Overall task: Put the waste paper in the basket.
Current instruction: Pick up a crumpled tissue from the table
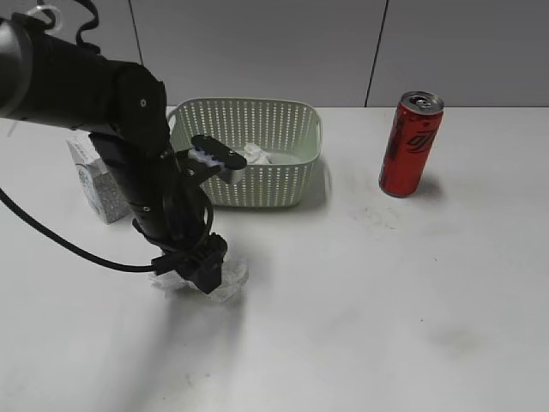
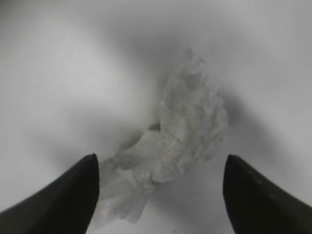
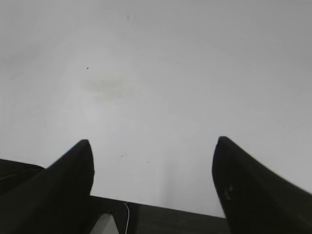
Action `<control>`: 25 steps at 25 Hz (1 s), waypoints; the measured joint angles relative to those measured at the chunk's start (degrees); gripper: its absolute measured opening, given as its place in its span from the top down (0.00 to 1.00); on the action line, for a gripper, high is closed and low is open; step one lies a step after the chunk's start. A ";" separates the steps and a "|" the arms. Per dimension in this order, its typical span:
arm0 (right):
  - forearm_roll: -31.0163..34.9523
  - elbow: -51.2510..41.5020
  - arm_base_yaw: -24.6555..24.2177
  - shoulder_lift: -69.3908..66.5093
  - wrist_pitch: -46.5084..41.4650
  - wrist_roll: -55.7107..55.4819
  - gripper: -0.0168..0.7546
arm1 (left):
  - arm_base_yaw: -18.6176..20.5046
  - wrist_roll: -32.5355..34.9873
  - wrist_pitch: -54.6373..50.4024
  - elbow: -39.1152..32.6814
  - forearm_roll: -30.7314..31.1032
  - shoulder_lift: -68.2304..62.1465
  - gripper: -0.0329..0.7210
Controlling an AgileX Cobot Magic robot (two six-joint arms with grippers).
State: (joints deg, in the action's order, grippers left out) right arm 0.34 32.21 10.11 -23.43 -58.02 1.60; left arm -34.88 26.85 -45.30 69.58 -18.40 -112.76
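A crumpled white waste paper wad [image 1: 225, 280] lies on the white table in front of the pale green basket [image 1: 296, 178]. My left gripper [image 1: 202, 273] is down over this wad, open. In the left wrist view the wad [image 2: 183, 131] lies between and beyond the two dark fingertips of my left gripper [image 2: 161, 183]; the wad's near end is beside the left fingertip. More white paper [image 1: 257, 155] lies inside the basket. My right gripper [image 3: 152, 168] is open and empty over bare table; it is out of the exterior view.
A red drink can [image 1: 411, 144] stands upright at the right of the basket. A white-and-blue printed carton [image 1: 96, 178] stands left of the basket, partly behind my left arm. The table's near edge shows in the right wrist view [image 3: 161, 209].
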 joint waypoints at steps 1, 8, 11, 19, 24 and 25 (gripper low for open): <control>0.00 0.00 0.00 2.44 -0.50 0.00 0.24 | 0.00 0.00 0.39 0.05 -0.06 -0.55 0.18; -0.34 -0.11 0.00 14.65 -4.37 0.00 0.24 | 0.00 0.05 1.23 0.48 -0.50 -4.02 0.20; -0.34 -0.11 0.00 17.28 -5.02 0.00 0.24 | 0.00 0.05 1.18 0.75 -0.27 -4.37 0.30; -0.34 -0.17 0.00 18.42 -5.28 0.00 0.24 | 0.00 0.05 -3.40 2.86 0.05 -5.06 0.90; -2.19 -0.58 0.00 18.74 -5.78 -0.20 0.24 | 0.00 0.05 -7.43 8.12 3.14 -2.28 0.91; -2.98 -1.22 0.00 19.25 -5.78 -0.90 0.24 | 0.00 0.05 -7.48 9.71 3.69 -1.05 0.91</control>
State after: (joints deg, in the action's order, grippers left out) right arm -2.64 30.99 10.11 -4.18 -63.80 0.70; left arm -34.88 26.90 -52.78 79.29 -14.71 -113.82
